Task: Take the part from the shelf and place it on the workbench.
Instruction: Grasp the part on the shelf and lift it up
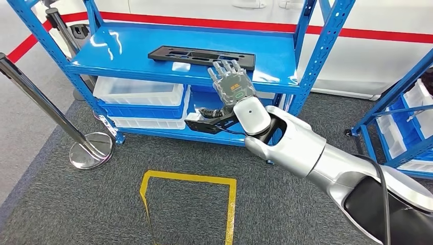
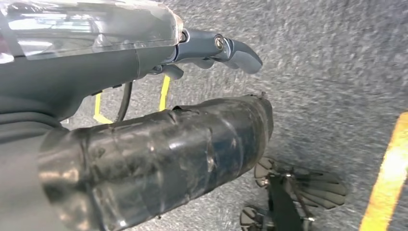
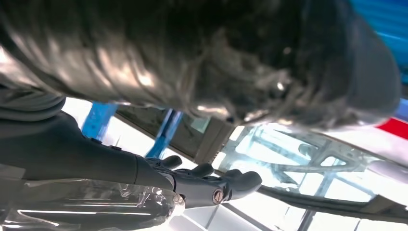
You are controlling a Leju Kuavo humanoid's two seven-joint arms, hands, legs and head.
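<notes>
I see a big blue shelf rack (image 1: pixel 127 51) in front of me, on grey carpet (image 1: pixel 76 209) w/ a yellow tape box (image 1: pixel 231 204) marked on it. White bins (image 1: pixel 138 92) sit on the lower level. My right arm (image 1: pixel 316 158) reaches up to the rack. The long black flat part (image 1: pixel 194 55) lies on the top shelf, near the front edge. My right hand (image 1: pixel 232 81) is raised just in front of it, fingers straight and spread, holding nothing; can't tell if the tips touch the part. My left hand (image 2: pixel 211 48) hangs over the carpet, fingers loose, nothing in it. A silver post (image 1: pixel 56 112) w/ a round base stands left of the rack.
</notes>
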